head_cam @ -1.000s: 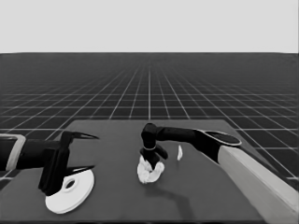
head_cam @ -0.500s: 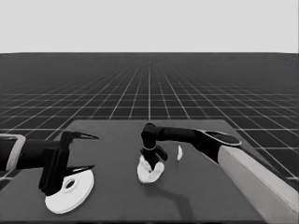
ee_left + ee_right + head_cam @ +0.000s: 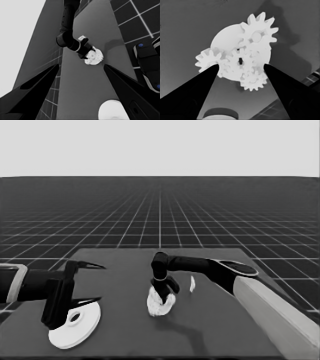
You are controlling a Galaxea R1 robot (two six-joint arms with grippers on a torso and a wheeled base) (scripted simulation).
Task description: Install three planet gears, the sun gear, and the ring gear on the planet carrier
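Note:
My right gripper (image 3: 162, 295) hangs open just above the smaller round part (image 3: 160, 306), the planet carrier, at mid-table. In the right wrist view its fingers (image 3: 192, 95) flank the carrier (image 3: 225, 37). Three planet gears rest on the carrier: one (image 3: 258, 35), a second (image 3: 208, 60) and a third (image 3: 253, 81). A central gear (image 3: 238, 61) sits between them. The larger round part (image 3: 70, 335), the ring gear, lies flat at the table's left end. My left gripper (image 3: 100, 283) is parked open over it, not holding it.
A thin white piece (image 3: 192, 284) lies on the table just right of the carrier. The right arm's pale grey forearm (image 3: 280, 315) fills the lower right. Dark machinery with blue lights (image 3: 147, 65) shows past the table's edge in the left wrist view.

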